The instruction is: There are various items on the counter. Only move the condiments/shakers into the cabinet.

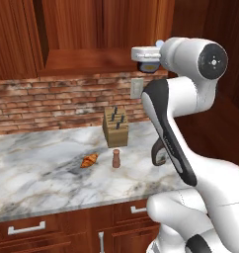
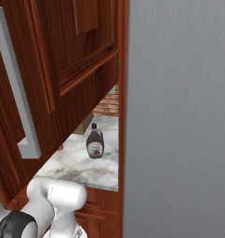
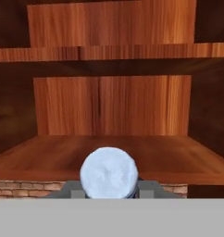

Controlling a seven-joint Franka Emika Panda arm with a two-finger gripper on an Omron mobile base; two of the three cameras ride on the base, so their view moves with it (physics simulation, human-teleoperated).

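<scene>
Marble counter (image 1: 42,163) with brownish veins above reddish drawers, backed by a brick wall (image 1: 52,106). On it: tan knife block (image 1: 115,126), small orange croissant (image 1: 89,159) and short brown shaker (image 1: 116,158) standing just right of the croissant; in the right base view, a dark-brown black-capped bottle (image 2: 95,142) stands upright on the same slab. Above, the reddish-brown wall cabinet (image 1: 92,29) with flat shelf board (image 3: 114,152). Gripper (image 1: 150,60) raised at the shelf's front edge, fingers clenched on a small dark-blue bottle (image 1: 151,65) with yellow label, its pale round cap facing the hand view
</scene>
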